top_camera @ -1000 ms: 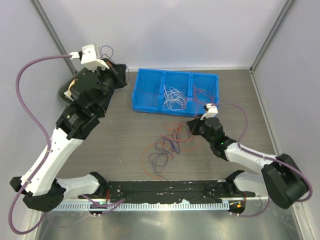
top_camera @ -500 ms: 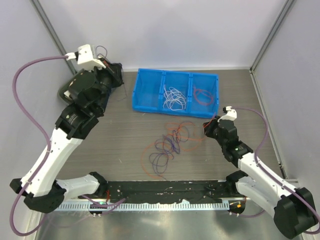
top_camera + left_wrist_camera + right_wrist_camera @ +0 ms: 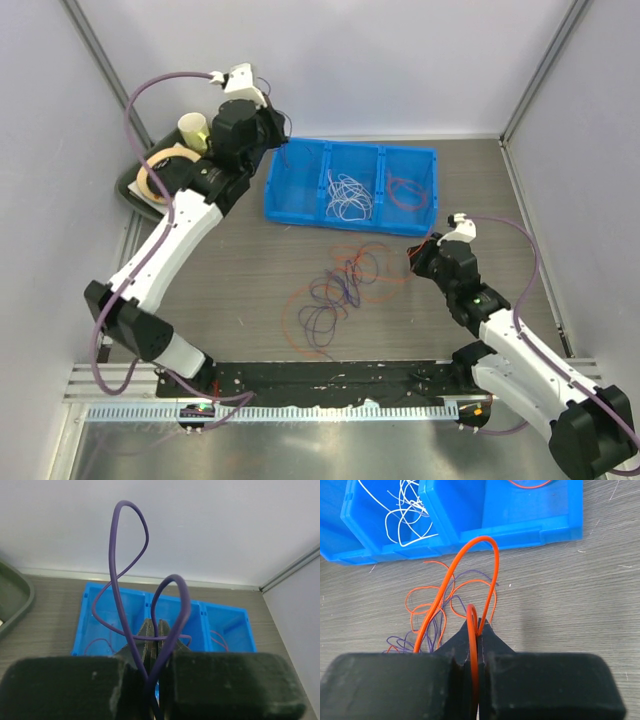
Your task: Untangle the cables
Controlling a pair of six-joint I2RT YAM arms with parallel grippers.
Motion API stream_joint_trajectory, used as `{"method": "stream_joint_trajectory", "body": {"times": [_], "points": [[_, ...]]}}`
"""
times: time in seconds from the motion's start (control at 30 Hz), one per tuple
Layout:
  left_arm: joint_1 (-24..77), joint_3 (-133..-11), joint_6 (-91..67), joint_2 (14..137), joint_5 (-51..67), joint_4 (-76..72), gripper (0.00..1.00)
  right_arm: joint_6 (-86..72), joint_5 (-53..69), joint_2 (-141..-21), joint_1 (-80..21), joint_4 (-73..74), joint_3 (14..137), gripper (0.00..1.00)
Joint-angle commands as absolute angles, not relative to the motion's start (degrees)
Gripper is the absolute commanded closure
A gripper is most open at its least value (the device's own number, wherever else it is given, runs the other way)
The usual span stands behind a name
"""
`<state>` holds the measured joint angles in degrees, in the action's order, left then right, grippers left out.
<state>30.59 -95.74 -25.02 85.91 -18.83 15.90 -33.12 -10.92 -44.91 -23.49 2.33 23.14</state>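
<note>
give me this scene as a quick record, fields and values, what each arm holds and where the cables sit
left fingers: shut on a purple cable, raised above the blue bin
right fingers: shut on an orange cable, low over the table
bin, middle compartment: white cables
bin, right compartment: orange-red cable
on the table: tangle of orange and purple cables, in front of the bin
</note>
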Motion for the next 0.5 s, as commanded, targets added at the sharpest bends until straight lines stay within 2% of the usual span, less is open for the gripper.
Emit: {"method": "stream_joint_trajectory", "body": {"times": [0.0, 0.13, 0.23, 0.3, 0.33, 0.37, 0.43, 0.47], "points": [[29.62, -97.12, -23.91, 92.53, -15.38, 8.53, 1.0, -32.61, -12.22, -44.3, -23.2, 3.16, 26.45, 0.99], [28.48, -99.74, -22.59, 101.67, -15.21, 8.26, 1.0, -31.99, -12.48, -44.65, -23.29, 3.6, 27.07, 0.99], [28.04, -106.48, -22.85, 109.49, -16.77, 15.07, 0.98, -31.2, -12.92, -45.61, -23.2, 5.7, 28.73, 0.99], [27.95, -111.24, -24.43, 114.59, -18.97, 20.97, 0.84, -30.94, -12.75, -46.05, -23.29, 6.24, 29.44, 0.99], [27.95, -115.27, -26.09, 115.83, -20.03, 26.14, 0.72, -30.85, -12.66, -46.23, -23.29, 6.33, 29.88, 0.99], [27.95, -116.53, -26.54, 116.88, -19.95, 27.76, 0.42, -30.85, -12.57, -46.32, -23.29, 6.33, 29.88, 0.99], [28.04, -117.33, -27.42, 116.9, -18.56, 29.44, 0.28, -30.59, -12.05, -46.67, -23.29, 6.68, 30.41, 0.99], [28.04, -116.81, -27.77, 116.29, -17.41, 29.44, 0.16, -30.5, -11.69, -46.84, -23.29, 6.85, 30.76, 0.99]]}}
